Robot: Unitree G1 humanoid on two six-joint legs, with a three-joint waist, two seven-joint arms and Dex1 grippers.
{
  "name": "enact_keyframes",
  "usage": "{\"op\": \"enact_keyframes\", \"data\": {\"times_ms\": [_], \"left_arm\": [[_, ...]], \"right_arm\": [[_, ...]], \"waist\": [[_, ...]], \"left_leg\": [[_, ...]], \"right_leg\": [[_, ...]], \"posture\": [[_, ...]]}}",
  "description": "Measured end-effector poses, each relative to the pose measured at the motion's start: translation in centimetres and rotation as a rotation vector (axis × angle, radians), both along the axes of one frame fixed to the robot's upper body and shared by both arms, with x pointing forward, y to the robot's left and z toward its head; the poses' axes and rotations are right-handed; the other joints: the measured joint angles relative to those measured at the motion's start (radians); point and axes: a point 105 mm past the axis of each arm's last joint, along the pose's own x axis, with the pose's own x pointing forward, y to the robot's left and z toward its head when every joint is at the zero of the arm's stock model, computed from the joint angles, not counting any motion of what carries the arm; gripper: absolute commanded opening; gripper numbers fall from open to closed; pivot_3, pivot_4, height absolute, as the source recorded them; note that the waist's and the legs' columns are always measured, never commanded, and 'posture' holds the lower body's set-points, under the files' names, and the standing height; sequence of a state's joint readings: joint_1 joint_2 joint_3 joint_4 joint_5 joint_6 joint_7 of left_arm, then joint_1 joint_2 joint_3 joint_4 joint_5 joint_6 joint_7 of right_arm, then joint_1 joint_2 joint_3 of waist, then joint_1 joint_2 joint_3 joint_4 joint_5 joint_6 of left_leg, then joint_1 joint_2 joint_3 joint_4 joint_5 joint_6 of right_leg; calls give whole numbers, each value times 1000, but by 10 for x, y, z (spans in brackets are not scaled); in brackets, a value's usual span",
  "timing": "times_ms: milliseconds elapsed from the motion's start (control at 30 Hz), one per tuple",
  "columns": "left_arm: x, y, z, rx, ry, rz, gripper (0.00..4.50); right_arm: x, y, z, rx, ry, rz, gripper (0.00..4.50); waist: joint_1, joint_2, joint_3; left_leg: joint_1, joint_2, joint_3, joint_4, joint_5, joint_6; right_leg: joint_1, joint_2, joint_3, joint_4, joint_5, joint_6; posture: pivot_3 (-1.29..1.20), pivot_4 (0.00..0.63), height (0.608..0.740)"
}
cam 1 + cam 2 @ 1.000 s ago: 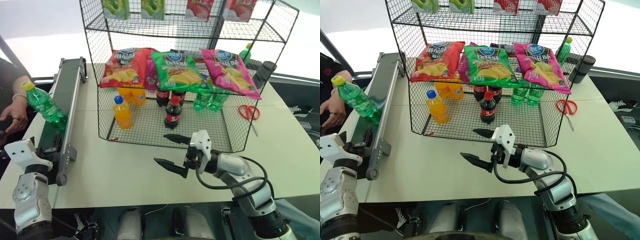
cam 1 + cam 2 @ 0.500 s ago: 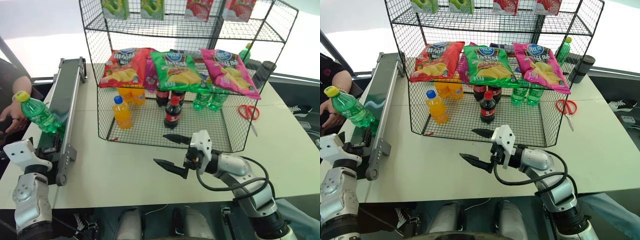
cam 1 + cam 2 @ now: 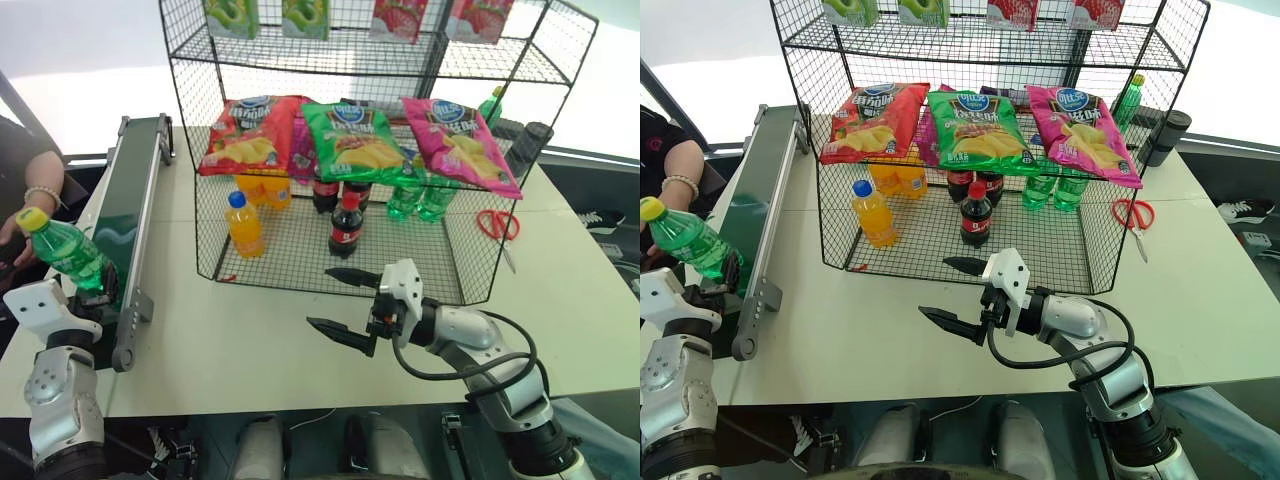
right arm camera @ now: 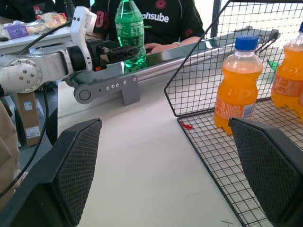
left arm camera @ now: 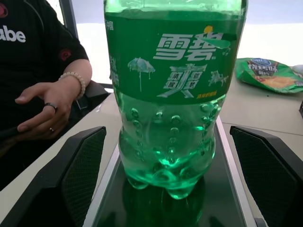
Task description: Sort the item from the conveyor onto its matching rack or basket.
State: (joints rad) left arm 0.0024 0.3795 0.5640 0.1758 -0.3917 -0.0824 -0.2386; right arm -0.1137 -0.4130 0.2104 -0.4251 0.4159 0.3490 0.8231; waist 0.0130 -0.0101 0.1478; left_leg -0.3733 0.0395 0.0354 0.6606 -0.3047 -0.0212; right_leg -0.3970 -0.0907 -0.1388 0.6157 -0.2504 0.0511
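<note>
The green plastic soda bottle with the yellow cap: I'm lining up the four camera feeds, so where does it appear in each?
Left eye view: green plastic soda bottle, far left, on the dark green conveyor belt.
Right eye view: far left edge.
Left wrist view: centre, large, standing on the belt.
Right wrist view: upper middle, behind the left tool.
Shared landmark: the conveyor's grey metal side rail.

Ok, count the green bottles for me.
4 green bottles: one on the conveyor by the left fingers, two on the rack's bottom shelf under the pink bag, one behind the rack's right end. Bags may hide more.
</note>
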Motion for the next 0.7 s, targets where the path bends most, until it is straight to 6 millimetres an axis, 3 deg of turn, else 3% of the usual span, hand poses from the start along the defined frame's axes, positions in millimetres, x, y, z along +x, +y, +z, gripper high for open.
{"op": "enact_keyframes", "data": {"times_ms": [167,300,533,600,700], "left_arm": [[0,1,1,10,-2,9,4500],[-2,1,1,11,-2,15,2814],[-6,-5,7,21,-22,-27,2762],[-3,-12,18,24,-48,-74,2762],[5,-32,50,82,-92,-225,2762]], "right_arm": [[-2,-1,-3,0,12,0,4462],[-3,-2,-6,-1,25,-3,4500],[-2,-3,-4,-5,16,-9,4500],[1,-6,-1,-12,-2,-24,4500],[8,-18,2,-37,-28,-75,4500]], "waist": [[0,0,0],[0,0,0],[1,-1,2],[1,-3,4],[2,-6,5]], "left_leg": [[0,0,0,0,0,0],[0,0,0,0,0,0],[-1,0,0,0,0,0],[-1,0,0,0,0,0],[-2,0,0,0,0,0]], "right_leg": [[0,0,0,0,0,0],[0,0,0,0,0,0],[-1,-1,0,0,0,0],[-1,-1,0,0,0,0],[-1,-1,-1,-1,0,0]], "posture": [[0,150,735],[0,150,735],[0,150,735],[0,150,735],[0,150,735]]}}
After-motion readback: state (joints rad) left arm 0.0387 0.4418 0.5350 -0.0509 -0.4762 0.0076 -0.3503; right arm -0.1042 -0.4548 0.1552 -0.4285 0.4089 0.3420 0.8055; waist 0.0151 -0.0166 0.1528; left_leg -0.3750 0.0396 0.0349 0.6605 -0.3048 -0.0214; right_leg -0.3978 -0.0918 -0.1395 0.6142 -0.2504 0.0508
